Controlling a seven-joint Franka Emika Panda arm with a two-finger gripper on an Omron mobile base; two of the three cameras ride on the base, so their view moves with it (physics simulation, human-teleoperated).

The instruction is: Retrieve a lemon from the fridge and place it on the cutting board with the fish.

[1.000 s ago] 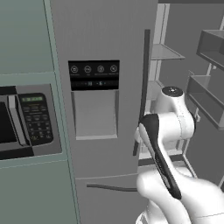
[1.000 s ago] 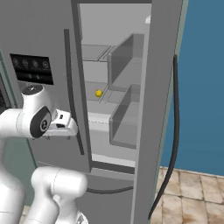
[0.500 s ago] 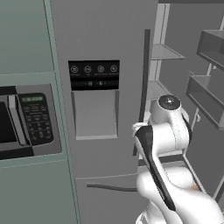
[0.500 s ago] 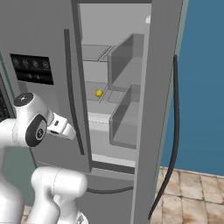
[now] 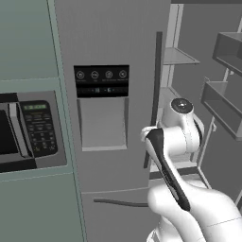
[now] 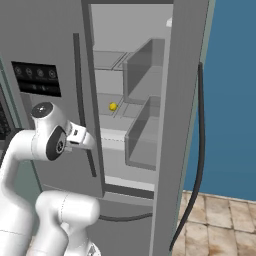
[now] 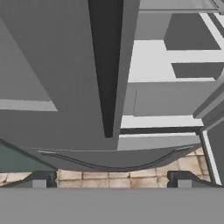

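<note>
the arm has swung left, claw [image 7: 112,181] spread and empty; small yellow lemon [image 6: 113,106] sits on the fridge [image 6: 50,45] shelf.

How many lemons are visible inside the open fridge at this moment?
1. The lemon lies on a middle shelf of the fridge, toward the back left. More may be hidden behind the door bins or the closed door.

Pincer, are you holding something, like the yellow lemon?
No, nothing is held. The pincer is open and empty, and the lemon sits on a fridge shelf.
</note>
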